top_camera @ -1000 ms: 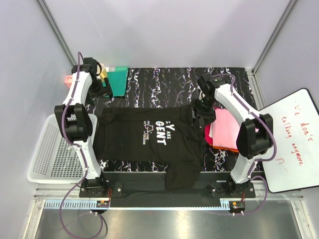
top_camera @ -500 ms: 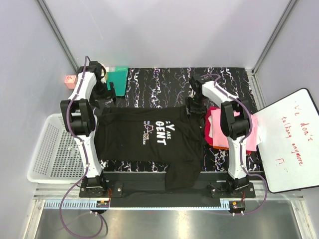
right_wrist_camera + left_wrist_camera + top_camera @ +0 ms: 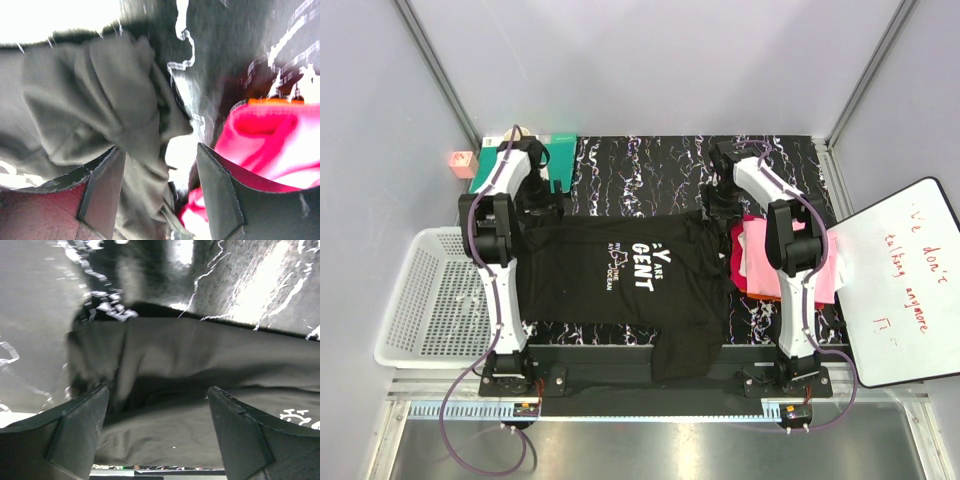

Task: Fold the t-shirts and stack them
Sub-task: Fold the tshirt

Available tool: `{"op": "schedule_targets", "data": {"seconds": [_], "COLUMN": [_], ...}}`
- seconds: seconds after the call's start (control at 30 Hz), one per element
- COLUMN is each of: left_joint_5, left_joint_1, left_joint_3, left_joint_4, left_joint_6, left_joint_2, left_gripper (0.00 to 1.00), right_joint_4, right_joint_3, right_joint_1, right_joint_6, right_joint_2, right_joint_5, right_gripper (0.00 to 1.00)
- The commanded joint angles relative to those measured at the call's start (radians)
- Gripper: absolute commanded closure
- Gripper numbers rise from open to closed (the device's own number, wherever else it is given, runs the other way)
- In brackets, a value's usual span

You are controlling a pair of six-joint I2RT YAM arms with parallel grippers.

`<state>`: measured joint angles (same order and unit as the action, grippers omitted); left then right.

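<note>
The black t-shirt [image 3: 620, 275] lies spread on the table with its white lettering up. One part hangs over the near edge. My left gripper [image 3: 544, 203] is open over the shirt's far left corner. In the left wrist view [image 3: 157, 425] black cloth [image 3: 165, 365] lies bunched between the spread fingers. My right gripper [image 3: 720, 207] is open at the shirt's far right corner. In the right wrist view [image 3: 160, 192] a fold of black cloth [image 3: 100, 100] lies between its jaws. The folded pink, red and orange shirts [image 3: 775, 262] are stacked at the right, and the red one shows in the right wrist view [image 3: 270, 135].
A white perforated basket [image 3: 415, 305] sits off the table's left edge. A whiteboard [image 3: 900, 290] with red writing leans at the right. A green mat [image 3: 560, 160] lies at the far left corner, with a small pink block [image 3: 460, 162] beside it. The tabletop [image 3: 650, 170] is black marble pattern.
My left gripper moved from the green mat toward the shirt's far left corner. My right gripper shifted to the shirt's far right corner. The shirt has barely moved.
</note>
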<state>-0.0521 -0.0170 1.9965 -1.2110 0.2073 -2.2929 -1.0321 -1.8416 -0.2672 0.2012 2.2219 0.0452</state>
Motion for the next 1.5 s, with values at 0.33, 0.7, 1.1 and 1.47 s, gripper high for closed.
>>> {"op": "schedule_targets", "data": {"seconds": [0.33, 0.7, 1.1, 1.47], "left_joint_5": [0.051, 0.118, 0.066, -0.022], "left_joint_1": [0.034, 0.034, 0.034, 0.031], "left_joint_3": [0.064, 0.179, 0.332, 0.315], "left_joint_4": [-0.027, 0.008, 0.070, 0.133], "left_joint_6": [0.053, 0.139, 0.191, 0.169], "left_joint_2": [-0.099, -0.091, -0.151, -0.076], "left_gripper": [1.00, 1.00, 1.00, 0.14], "right_joint_4": [0.052, 0.055, 0.000, -0.037], "right_joint_3": [-0.116, -0.211, -0.568, -0.616], "right_joint_1": [0.002, 0.026, 0.071, 0.098], "right_joint_6": [-0.011, 0.014, 0.041, 0.056], "right_joint_2": [0.131, 0.139, 0.292, 0.317], "right_joint_5": [0.180, 0.068, -0.039, -0.048], "right_gripper": [0.79, 1.00, 1.00, 0.99]}}
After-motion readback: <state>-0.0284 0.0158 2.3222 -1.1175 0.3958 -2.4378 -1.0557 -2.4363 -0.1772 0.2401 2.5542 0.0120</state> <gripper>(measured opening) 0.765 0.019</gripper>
